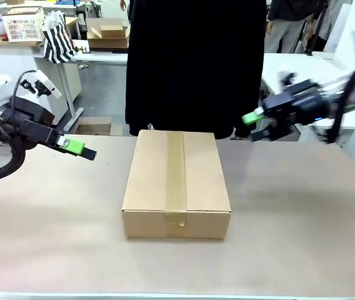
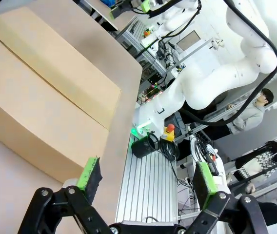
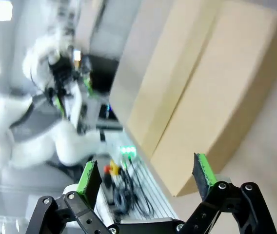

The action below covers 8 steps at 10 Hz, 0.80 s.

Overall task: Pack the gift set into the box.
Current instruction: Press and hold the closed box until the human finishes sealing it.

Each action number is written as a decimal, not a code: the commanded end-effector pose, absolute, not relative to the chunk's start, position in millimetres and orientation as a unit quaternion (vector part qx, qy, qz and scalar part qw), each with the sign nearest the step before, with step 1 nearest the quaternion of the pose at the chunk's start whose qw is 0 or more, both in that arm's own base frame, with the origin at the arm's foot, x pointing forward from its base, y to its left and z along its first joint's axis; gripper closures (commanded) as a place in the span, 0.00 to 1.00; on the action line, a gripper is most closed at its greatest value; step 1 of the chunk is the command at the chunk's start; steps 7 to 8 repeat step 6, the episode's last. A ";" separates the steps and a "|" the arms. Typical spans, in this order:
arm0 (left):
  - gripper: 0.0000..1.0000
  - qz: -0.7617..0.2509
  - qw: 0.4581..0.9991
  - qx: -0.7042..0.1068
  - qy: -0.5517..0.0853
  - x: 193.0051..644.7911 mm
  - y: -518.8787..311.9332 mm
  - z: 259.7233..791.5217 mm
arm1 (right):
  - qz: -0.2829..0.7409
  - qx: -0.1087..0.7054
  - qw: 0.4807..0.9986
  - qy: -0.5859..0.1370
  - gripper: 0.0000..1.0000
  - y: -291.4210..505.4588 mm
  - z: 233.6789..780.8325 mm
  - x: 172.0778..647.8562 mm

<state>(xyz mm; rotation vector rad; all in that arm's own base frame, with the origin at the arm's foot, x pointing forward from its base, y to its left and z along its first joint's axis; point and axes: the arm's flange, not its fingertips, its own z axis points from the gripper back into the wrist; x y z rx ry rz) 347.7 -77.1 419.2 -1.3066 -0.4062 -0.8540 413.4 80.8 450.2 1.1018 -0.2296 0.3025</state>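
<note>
Box (image 1: pixel 176 181) sitting shut, taped, mid-bench (image 1: pixel 302 212).
You're seeing L tool (image 1: pixel 80 149) hovering at 9 o'clock, R tool (image 1: pixel 255 120) at 2; both w/ fingers apart, holding nothing.

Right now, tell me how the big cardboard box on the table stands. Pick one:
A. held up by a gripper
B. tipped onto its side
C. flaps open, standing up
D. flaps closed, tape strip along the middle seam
D: the box sits flat on the table with its flaps shut and a tape strip running down its middle seam; the left gripper and right gripper hang open, apart from it.
</note>
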 end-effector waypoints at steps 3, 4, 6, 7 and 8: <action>0.00 -0.386 0.686 -0.587 -0.191 349.0 -75.9 419.2 | 0.212 0.515 0.827 -0.082 0.00 117.6 442.4 419.3; 0.00 -0.386 0.686 -0.587 -0.191 349.0 -75.9 419.2 | 0.212 0.515 0.827 -0.082 0.00 117.6 442.4 419.3; 0.00 -0.386 0.686 -0.587 -0.191 349.0 -75.9 419.2 | 0.212 0.515 0.827 -0.082 0.00 117.6 442.4 419.3; 0.00 -0.386 0.686 -0.587 -0.191 349.0 -75.9 419.2 | 0.212 0.515 0.827 -0.082 0.00 117.6 442.4 419.3; 0.00 -0.386 0.686 -0.587 -0.191 349.0 -75.9 419.2 | 0.212 0.515 0.827 -0.082 0.00 117.6 442.4 419.3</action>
